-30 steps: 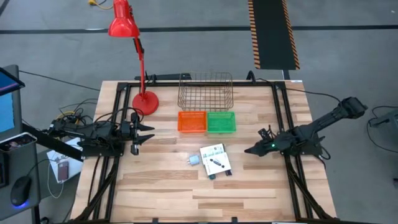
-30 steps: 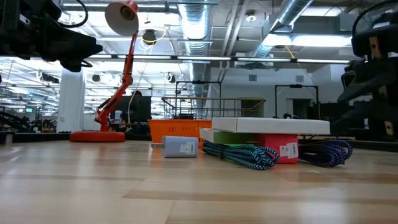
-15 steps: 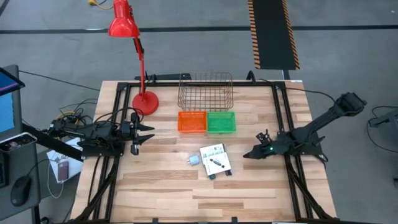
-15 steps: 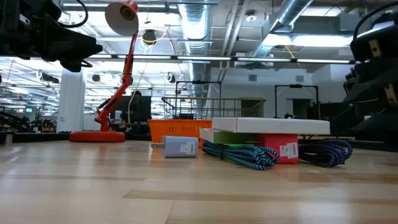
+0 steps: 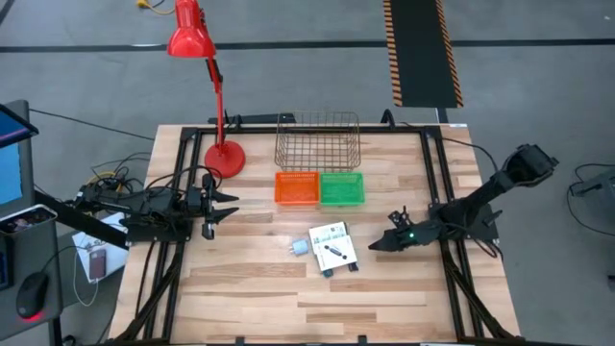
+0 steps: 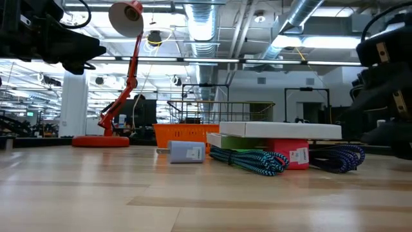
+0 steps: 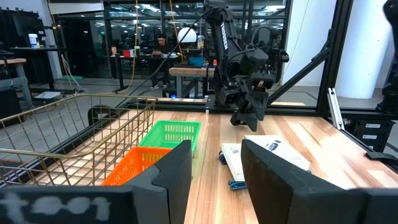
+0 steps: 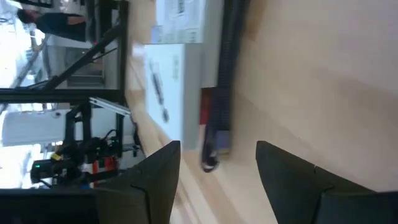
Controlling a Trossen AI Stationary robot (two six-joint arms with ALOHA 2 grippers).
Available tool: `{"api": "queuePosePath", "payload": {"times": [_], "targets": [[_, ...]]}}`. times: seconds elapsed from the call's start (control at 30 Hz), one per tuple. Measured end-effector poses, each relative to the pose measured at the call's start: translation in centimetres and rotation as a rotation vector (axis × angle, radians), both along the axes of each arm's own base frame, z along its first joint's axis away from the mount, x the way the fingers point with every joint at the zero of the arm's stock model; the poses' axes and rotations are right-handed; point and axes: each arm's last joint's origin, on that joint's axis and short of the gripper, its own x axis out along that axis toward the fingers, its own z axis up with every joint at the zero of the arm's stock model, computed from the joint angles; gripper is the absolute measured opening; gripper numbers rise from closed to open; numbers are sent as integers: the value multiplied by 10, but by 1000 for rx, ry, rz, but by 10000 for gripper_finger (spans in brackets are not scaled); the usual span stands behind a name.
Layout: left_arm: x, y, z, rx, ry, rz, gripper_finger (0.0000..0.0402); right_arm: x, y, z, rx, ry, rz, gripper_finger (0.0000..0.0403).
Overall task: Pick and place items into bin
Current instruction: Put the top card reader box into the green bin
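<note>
Several items are lying in a small pile mid-surface, in front of the orange bin point(image 5: 297, 188) and green bin point(image 5: 342, 188). A white box point(image 5: 332, 245) is sitting on top, flat and printed; under it a pink block point(image 6: 291, 154) and a second pale box are showing in the low view. Braided cables, teal point(image 6: 250, 160) and blue point(image 6: 338, 158), are curling out at the base. A pale blue charger point(image 6: 186, 152) is lying just beside the pile, apart from it.

Handling, as judgement: the box is looking light and stiff, smooth-faced, likely slippery; best taken across its short edges. It is resting on other pieces, so lifting may be disturbing them. The cables are soft and will be trailing; pinch a bundled loop. The charger is small, rigid, easy across its flat sides.

Right claw point(image 5: 373, 247) is hanging low near the pile's right side, fingers parted, holding nothing. Left claw point(image 5: 223, 206) is waiting at the left of the surface, fingers apart, empty. A wire basket point(image 5: 318, 140) is standing behind the bins.
</note>
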Motion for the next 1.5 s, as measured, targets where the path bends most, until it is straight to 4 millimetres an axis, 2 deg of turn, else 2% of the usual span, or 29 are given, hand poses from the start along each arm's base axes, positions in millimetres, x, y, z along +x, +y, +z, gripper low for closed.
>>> {"api": "queuePosePath", "payload": {"times": [0.7, 1.5], "targets": [[0, 0, 0, 0, 0, 0, 128, 36, 22, -8, 35, -5, 15, 214], [0, 0, 0, 0, 0, 0, 128, 42, 20, -6, 15, -9, 4, 215]]}}
